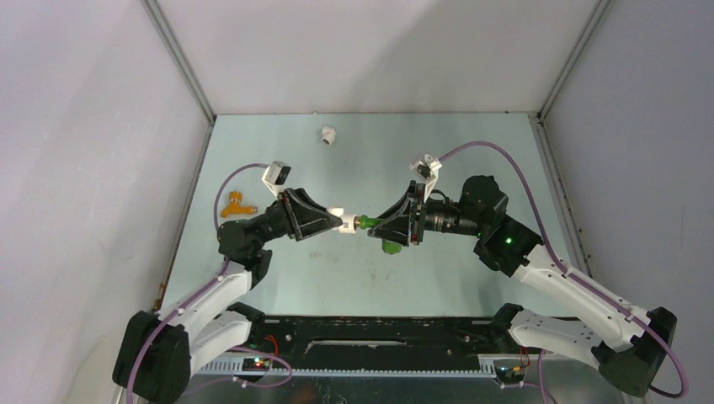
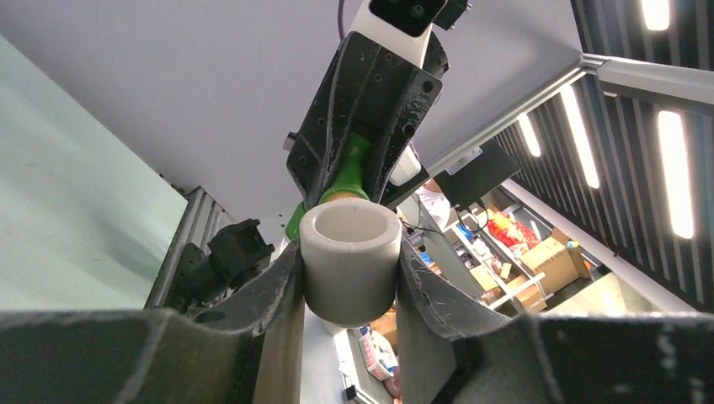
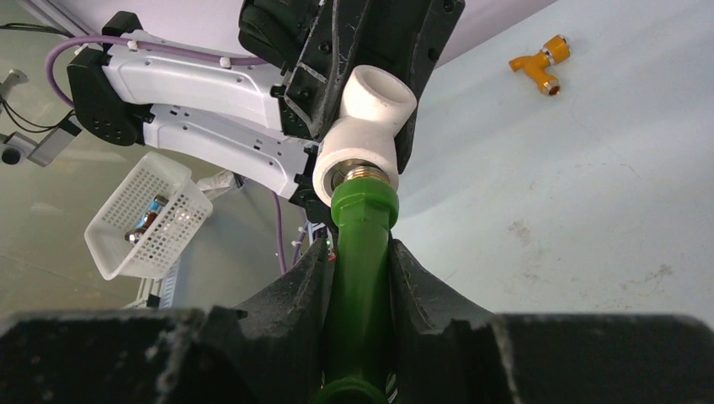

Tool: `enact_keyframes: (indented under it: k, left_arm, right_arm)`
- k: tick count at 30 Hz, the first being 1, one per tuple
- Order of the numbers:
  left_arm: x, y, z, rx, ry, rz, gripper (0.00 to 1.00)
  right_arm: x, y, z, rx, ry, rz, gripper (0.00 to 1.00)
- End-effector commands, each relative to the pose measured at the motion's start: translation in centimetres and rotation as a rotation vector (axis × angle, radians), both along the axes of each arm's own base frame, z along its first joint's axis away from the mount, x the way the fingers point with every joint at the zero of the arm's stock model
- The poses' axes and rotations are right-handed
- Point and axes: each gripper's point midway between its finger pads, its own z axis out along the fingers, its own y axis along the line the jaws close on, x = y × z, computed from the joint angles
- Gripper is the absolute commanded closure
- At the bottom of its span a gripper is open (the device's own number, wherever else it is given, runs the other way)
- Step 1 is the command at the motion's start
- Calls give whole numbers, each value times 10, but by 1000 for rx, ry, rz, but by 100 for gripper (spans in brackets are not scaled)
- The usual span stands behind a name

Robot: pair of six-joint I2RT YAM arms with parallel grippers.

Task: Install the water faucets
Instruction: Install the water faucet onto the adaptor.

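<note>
Green faucet [image 3: 360, 244]: was up in the air over the middle of the table [image 1: 471, 151], not touching it. Lay on its side, pointing left. Was squeezed tight between the two fingers of the right gripper [image 1: 376, 224]. Had its gold screw end [image 3: 362, 174] poked into the mouth of a white elbow pipe [image 3: 364, 126]. Was touching that pipe end to end.

White elbow pipe: was pinched tight by the left gripper [image 2: 349, 252], one finger on each side. Had its other open mouth turned toward the left wrist camera.

Both grippers: stood nose to nose, each closed on its own thing.

Orange faucet [image 1: 237, 204]: lay flat on the table close to the left edge, well apart from the grippers, with nothing holding it.

Second white pipe piece [image 1: 328, 135]: sat alone near the far edge, a bit left of the middle.

White basket [image 3: 147, 215]: was seen past the left arm in the right wrist view. Had small things inside; could not tell what.
</note>
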Motion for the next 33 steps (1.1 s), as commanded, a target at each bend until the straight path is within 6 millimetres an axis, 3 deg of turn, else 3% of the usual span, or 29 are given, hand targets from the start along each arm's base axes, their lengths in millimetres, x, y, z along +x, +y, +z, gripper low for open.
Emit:
enact_keyframes:
  k: [1,13,25,33]
  left_arm:
    - [-11,2,15,-48,-67,-15,100]
    - [-3,-7,-1,28,-43,17,100]
    - [-3,-8,5,20,-61,24,100]
    - [-8,-9,8,17,-97,14,100]
  right_arm:
    - [-7,7,26,61,-50,48,100]
    - [-15,14,25,60,-53,65,100]
    - [-28,19,30,79,-77,117,100]
    - [-22,20,19,49,-17,100,100]
